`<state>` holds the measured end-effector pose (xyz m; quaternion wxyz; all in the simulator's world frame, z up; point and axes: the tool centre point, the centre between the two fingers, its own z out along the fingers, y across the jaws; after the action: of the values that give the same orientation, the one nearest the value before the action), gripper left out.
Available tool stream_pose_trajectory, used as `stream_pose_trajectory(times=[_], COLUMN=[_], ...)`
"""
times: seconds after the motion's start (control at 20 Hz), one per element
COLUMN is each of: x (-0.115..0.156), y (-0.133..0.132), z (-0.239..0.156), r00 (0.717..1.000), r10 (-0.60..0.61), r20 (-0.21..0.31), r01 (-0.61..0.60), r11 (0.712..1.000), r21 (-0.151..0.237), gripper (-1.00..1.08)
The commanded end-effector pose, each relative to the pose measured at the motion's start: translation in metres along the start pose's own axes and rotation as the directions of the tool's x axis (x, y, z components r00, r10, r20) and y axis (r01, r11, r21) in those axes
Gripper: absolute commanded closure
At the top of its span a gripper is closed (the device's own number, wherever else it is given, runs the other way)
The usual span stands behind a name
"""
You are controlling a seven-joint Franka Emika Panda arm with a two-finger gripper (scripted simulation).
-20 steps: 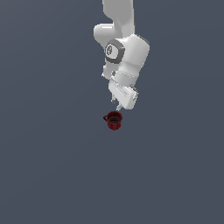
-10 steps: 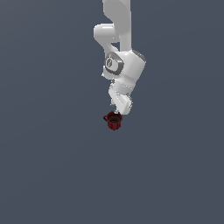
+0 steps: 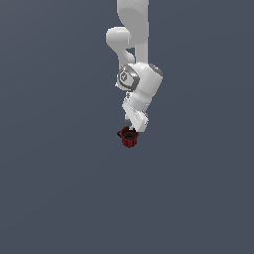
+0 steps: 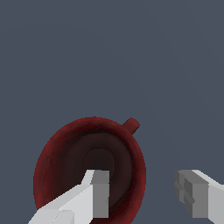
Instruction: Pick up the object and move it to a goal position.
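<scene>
The object is a small dark red mug (image 3: 129,138) with a little side handle, standing upright on the grey floor. My white gripper (image 3: 135,128) hangs right over its rim. In the wrist view the mug (image 4: 74,153) fills the lower left and lower middle with its dark inside showing and its handle pointing away. The gripper (image 4: 146,192) is open. One finger (image 4: 99,192) is inside the mug's mouth and the other finger (image 4: 192,192) is outside its wall. The jaws straddle the rim without closing on it.
A flat plain dark grey floor (image 3: 59,198) lies all around the mug. No other objects or edges are in view.
The arm has come down and towards the mug. The gripper was above and to the exterior view's right of it; now its fingertips reach the rim. The mug has not moved.
</scene>
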<state>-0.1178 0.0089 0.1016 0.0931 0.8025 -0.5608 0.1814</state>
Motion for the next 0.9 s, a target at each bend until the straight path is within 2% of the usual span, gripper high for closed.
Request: stream_pose_trajectory(times=[0.0, 0.85], x=[-0.001, -0.001], y=[0.001, 0.002], z=[0.001, 0.032], r00=[0.987, 0.987], r10=[0.158, 0.159], r20=[0.0, 0.002], r01=[-0.158, -0.159], r11=[0.987, 0.987], r21=[-0.003, -0.003], gripper=[-0.2, -0.2])
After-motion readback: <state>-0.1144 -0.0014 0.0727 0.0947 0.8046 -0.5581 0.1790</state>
